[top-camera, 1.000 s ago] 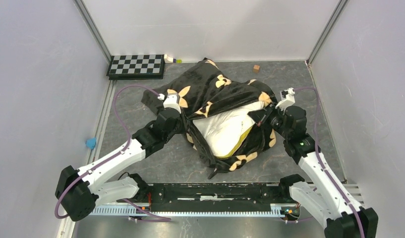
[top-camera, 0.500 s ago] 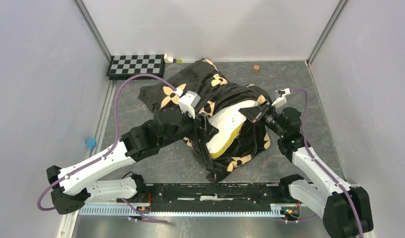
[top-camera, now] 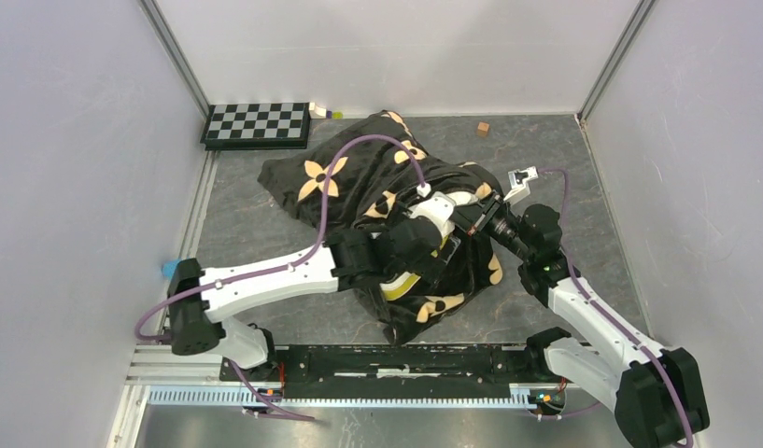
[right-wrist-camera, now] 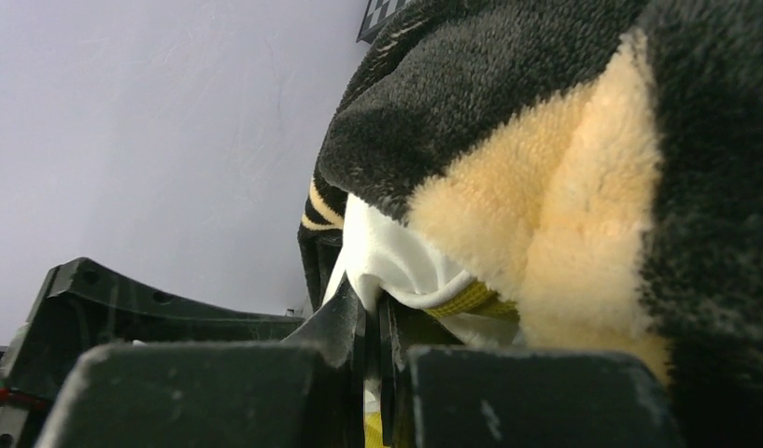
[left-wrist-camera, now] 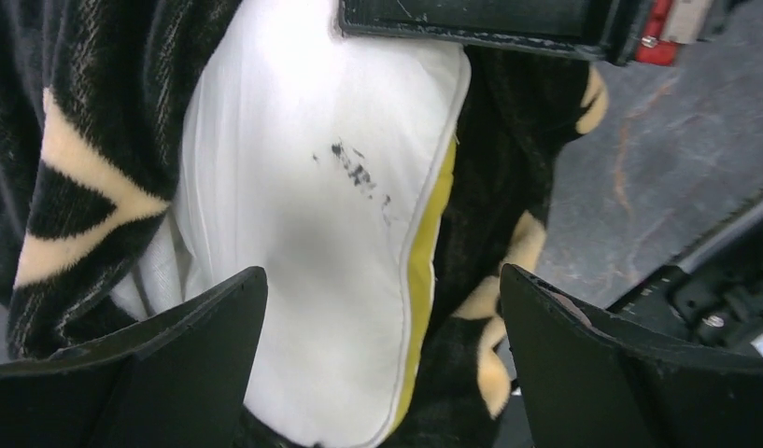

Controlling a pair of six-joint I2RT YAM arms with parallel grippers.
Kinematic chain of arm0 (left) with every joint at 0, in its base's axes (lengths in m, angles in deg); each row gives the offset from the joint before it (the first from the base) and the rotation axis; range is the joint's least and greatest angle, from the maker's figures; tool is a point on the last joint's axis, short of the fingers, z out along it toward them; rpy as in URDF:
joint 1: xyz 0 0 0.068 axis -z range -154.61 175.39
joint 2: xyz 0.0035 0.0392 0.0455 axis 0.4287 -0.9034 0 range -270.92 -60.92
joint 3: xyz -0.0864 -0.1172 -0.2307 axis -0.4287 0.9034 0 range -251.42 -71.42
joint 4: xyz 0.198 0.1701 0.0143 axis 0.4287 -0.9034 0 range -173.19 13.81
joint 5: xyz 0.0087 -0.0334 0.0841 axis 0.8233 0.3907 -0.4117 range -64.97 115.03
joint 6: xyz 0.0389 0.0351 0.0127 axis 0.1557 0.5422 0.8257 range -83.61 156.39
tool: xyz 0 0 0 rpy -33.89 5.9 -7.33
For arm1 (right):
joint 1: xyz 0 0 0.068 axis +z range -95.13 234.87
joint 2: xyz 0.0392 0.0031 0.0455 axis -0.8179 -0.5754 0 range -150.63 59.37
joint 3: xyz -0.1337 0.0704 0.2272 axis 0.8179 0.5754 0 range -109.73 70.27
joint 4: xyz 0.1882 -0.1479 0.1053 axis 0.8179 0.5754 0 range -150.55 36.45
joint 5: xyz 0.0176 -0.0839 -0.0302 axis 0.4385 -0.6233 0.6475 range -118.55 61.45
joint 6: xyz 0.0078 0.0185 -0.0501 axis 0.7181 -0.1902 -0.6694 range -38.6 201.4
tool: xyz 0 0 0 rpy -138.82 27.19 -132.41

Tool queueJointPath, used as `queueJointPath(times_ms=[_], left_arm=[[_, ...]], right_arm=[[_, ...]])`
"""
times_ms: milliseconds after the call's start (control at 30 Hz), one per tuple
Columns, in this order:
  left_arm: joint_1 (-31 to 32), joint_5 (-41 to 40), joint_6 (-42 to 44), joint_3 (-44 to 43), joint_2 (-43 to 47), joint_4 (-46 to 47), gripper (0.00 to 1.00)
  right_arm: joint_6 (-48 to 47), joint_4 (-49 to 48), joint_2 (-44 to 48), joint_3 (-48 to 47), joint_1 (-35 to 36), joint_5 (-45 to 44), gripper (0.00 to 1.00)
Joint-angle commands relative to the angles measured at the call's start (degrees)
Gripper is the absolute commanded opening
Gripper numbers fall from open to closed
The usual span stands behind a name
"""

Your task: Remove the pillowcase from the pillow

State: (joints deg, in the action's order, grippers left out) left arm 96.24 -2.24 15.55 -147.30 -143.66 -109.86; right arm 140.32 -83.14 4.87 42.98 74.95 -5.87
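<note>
The black plush pillowcase (top-camera: 359,177) with tan flowers lies bunched in the middle of the table, still around most of the pillow (top-camera: 402,282). Only the pillow's white end and yellow band show at the near opening. My left gripper (top-camera: 449,245) reaches across from the left and stands open. In the left wrist view its fingers straddle the pillow's white end (left-wrist-camera: 312,233) and touch nothing, with the pillowcase (left-wrist-camera: 78,112) to the left. My right gripper (right-wrist-camera: 373,322) is shut on a white, yellow-banded corner of the pillow (right-wrist-camera: 396,261), under a fold of pillowcase (right-wrist-camera: 508,112).
A checkerboard (top-camera: 257,123) lies at the back left with small items (top-camera: 323,112) beside it. A small wooden block (top-camera: 484,129) sits at the back right. A blue object (top-camera: 169,269) lies by the left wall. Walls close in three sides.
My left gripper opened, let go of the pillowcase, and swung right across to the pillow's exposed end. The pillowcase has sunk back. My right gripper kept its hold and shifted slightly left.
</note>
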Motion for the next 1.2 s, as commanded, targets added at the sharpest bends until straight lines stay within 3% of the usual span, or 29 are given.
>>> queueJointPath(times_ms=[0,167,233,267,300,333,367,467,500,833,1000,1167], left_arm=[[-0.12,-7.06,4.59,-4.38,-4.35,-1.57,1.0],[-0.57,-13.62,5.54,-5.83,-10.85,-1.74,0.97],[-1.0,-14.65,5.38,-5.8,-11.81,-1.73,0.65],[-1.51,-15.14,5.22,-5.33,-11.44,-1.67,0.42],[-2.1,-15.22,5.22,-4.65,-10.68,-1.42,0.18],[-2.91,-15.13,4.99,-3.74,-9.65,-1.3,0.04],[-3.7,-14.67,4.77,-2.72,-8.25,-1.13,0.03],[-5.16,-11.66,4.59,1.37,-2.81,0.77,0.02],[-5.22,-10.44,4.5,2.78,-1.27,1.41,0.02],[-5.31,-0.78,1.71,13.99,14.92,7.25,0.02],[-5.37,5.08,1.77,14.49,16.51,6.03,0.02],[-5.35,3.11,1.85,15.39,17.91,4.19,0.02]], right_arm=[[1.42,-6.78,2.37,-3.27,0.94,0.28,0.0],[1.83,-7.75,3.15,-2.85,1.46,0.77,0.0],[1.14,-6.67,3.53,-2.69,1.46,-0.07,0.0],[0.23,-5.37,3.69,-2.81,1.41,-0.97,0.04],[-1.07,-2.84,3.8,-3.14,1.46,-2.05,0.14],[-2.49,0.51,3.98,-3.8,1.46,-4.67,0.29],[-4.6,5.23,3.96,-4.74,1.41,-7.33,0.39],[-8.59,12.35,3.85,-6.01,1.45,-15.58,0.88],[-9.72,12.62,3.6,-6.07,1.46,-16.94,0.97],[-8.98,17.09,-3.85,-7.86,0.22,-20.1,0.98],[-9.32,17.31,-5.97,-7.57,-1.32,-22.29,0.98],[-12.24,18.15,-5.73,-8.34,-2.58,-29.74,0.98]])
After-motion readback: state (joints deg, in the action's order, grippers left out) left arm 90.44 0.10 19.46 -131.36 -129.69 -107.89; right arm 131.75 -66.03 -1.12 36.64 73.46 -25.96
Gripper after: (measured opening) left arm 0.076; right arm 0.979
